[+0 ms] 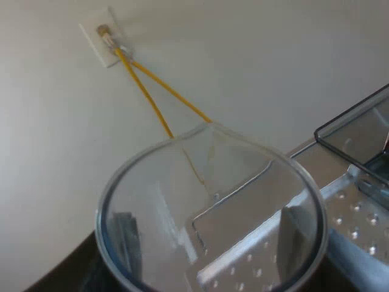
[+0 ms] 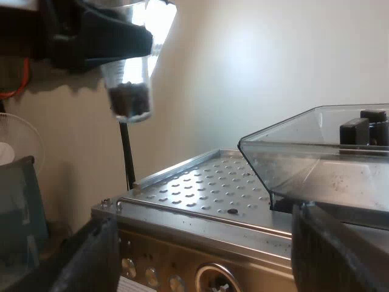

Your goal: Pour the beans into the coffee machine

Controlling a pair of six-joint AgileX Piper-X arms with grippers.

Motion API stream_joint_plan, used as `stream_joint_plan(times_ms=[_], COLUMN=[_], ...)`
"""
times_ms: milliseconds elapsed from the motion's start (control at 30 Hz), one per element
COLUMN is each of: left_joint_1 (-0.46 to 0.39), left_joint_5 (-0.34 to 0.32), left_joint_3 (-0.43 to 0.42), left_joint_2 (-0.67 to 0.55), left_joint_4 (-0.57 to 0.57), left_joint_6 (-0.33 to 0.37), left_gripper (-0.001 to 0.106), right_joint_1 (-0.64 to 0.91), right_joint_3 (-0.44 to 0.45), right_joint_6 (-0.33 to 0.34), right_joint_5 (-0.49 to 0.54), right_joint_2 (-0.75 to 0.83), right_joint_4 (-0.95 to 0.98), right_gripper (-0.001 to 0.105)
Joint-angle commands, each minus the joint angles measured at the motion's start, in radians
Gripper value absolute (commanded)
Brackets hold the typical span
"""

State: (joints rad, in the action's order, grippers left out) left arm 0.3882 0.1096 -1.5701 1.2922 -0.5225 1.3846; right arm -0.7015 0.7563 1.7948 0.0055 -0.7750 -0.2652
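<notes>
A clear measuring glass sits between my left gripper's dark fingers, which are shut on it; I look down into its open mouth. From the right wrist view the same glass hangs upright in the air beyond the machine's top edge, with dark beans in its bottom and the left gripper around its upper part. The espresso machine's perforated metal top carries the clear bean hopper. My right gripper is open at the machine's front, holding nothing.
A pale wall stands close behind the machine, with a socket plate and yellow leads. A thin black pole rises beside the machine. A fan stands farther off. Round knobs line the machine's front panel. The hopper's rim is near the glass.
</notes>
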Motion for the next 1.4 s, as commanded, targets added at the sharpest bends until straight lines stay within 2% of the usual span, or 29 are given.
stream_joint_plan(times_ms=[33, 200, 433, 500, 667, 833, 900, 1033, 1133, 1200, 1333, 1400], left_joint_1=[0.026, 0.044, 0.092, 0.113, 0.142, 0.147, 0.147, 0.147, 0.147, 0.147, 0.151, 0.156], left_joint_5=[0.022, 0.032, 0.036, 0.058, 0.103, 0.121, 0.14, 0.148, 0.148, 0.148, 0.148, 0.148], left_joint_3=[-0.096, -0.194, -0.25, -0.268, -0.296, -0.298, -0.298, -0.298, -0.298, -0.298, -0.298, -0.298], left_joint_2=[0.064, 0.15, 0.225, 0.249, 0.296, 0.321, 0.331, 0.334, 0.334, 0.334, 0.334, 0.334], left_joint_4=[-0.026, -0.051, -0.051, -0.051, -0.051, -0.048, -0.048, -0.032, 0.002, 0.029, 0.052, 0.057], left_joint_6=[0.002, 0.002, 0.002, 0.002, -0.046, -0.054, -0.09, -0.111, -0.183, -0.294, -0.397, -0.474], left_gripper=[0.037, 0.037, 0.037, 0.037, 0.037, 0.037, 0.037, 0.037, 0.037, 0.037, 0.037, 0.037], right_joint_1=[-0.004, -0.004, -0.004, -0.004, -0.004, -0.004, -0.004, -0.004, -0.004, -0.004, -0.004, -0.004], right_joint_3=[0.008, 0.008, 0.008, 0.008, 0.008, 0.008, 0.008, 0.008, 0.008, 0.008, 0.008, 0.008], right_joint_6=[0.002, 0.002, 0.002, 0.002, 0.002, 0.002, 0.002, 0.002, 0.002, 0.002, 0.002, -0.002], right_joint_5=[-0.005, -0.005, -0.005, -0.005, -0.005, 0.001, 0.001, 0.001, 0.001, 0.001, 0.001, 0.001], right_joint_2=[0.008, 0.008, 0.008, 0.008, 0.008, 0.008, 0.008, 0.008, 0.008, 0.008, 0.008, 0.008], right_joint_4=[-0.015, -0.015, -0.015, -0.015, -0.015, -0.015, -0.015, -0.009, -0.007, -0.007, -0.007, -0.007], right_gripper=[0.062, 0.062, 0.062, 0.062, 0.062, 0.062, 0.062, 0.062, 0.062, 0.062, 0.062, 0.062])
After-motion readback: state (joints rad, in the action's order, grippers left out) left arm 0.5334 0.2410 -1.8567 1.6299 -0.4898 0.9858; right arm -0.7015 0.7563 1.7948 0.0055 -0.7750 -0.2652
